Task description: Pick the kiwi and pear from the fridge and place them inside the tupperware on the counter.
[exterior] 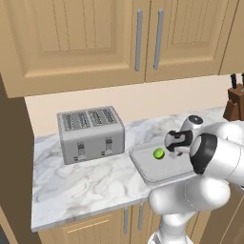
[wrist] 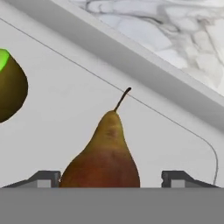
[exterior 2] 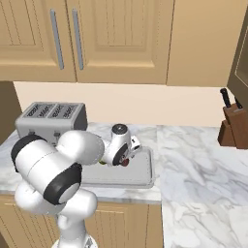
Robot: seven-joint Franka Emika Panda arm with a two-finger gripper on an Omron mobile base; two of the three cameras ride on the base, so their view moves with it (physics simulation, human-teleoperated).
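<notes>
The brown-orange pear (wrist: 105, 153) lies in the light-grey tupperware (wrist: 65, 87), its thin stem pointing away from the hand. My gripper (wrist: 109, 179) is open and straddles the pear, with a gap showing between the fruit and the right fingertip (wrist: 175, 178). The lime-green kiwi (wrist: 8, 87) rests in the same tray to the pear's left. From the left base view the kiwi (exterior: 158, 153) sits in the tupperware (exterior: 143, 174) just left of the gripper (exterior: 172, 147). The tray stands on the marble counter (exterior: 81, 186). The fridge is out of view.
A silver four-slot toaster (exterior: 90, 133) stands on the counter left of the tray. A wooden knife block (exterior 2: 235, 126) sits at the far right against the wall. Upper wooden cabinets (exterior: 138, 38) hang overhead. The counter (exterior 2: 193, 160) continues to the right.
</notes>
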